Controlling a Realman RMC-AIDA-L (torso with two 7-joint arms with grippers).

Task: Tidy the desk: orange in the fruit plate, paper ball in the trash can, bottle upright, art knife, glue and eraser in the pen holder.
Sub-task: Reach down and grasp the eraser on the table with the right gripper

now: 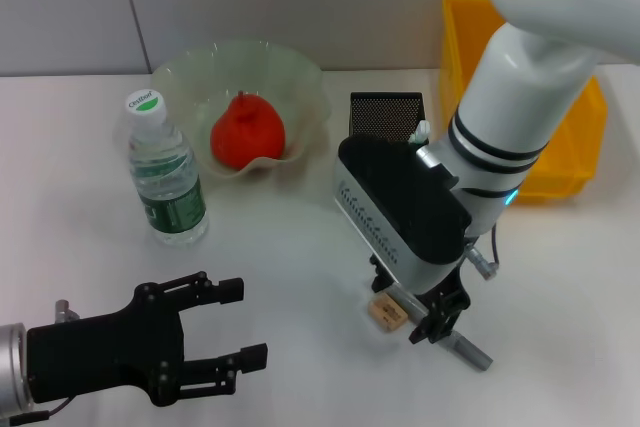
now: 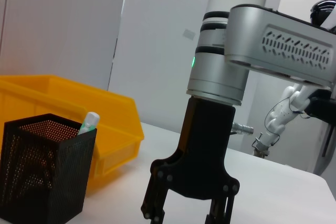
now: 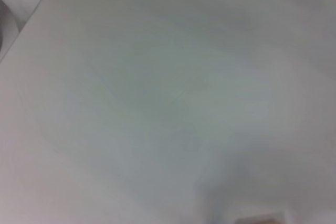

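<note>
Though plainly down at the table (image 1: pixel 300 247) and set right over the grey art knife (image 1: pixel 468 349), the right gripper (image 1: pixel 425 322) has not yet closed on it and only stands open around it. Shows only the knife's middle, between the jaws, and one end, poking out slantwise on the side away from the left arm, flat on the table. Just beside the jaws on the other side, touching or nearly so, the tan eraser (image 1: pixel 388 311), with dark print on its face too small to read. Nothing but blank tabletop in the right wrist view, plus a tan sliver at the edge, too blurred to name. Behind the jaws, half masked by the right arm, the black mesh pen holder (image 1: pixel 385 112), with the white tip of the glue (image 1: pixel 420 132) sticking up inside. Beyond that arm, the yellow trash can (image 1: pixel 575 147), largely covered by it. Well off toward the left arm, the orange (image 1: pixel 247 130) in the clear fruit plate (image 1: pixel 300 72), and the bottle (image 1: pixel 165 172) upright just beside the plate; green cap label lettered, not legible. Nearest the camera, well apart from everything, the left gripper (image 1: pixel 247 323), spread wide with nothing in it.
</note>
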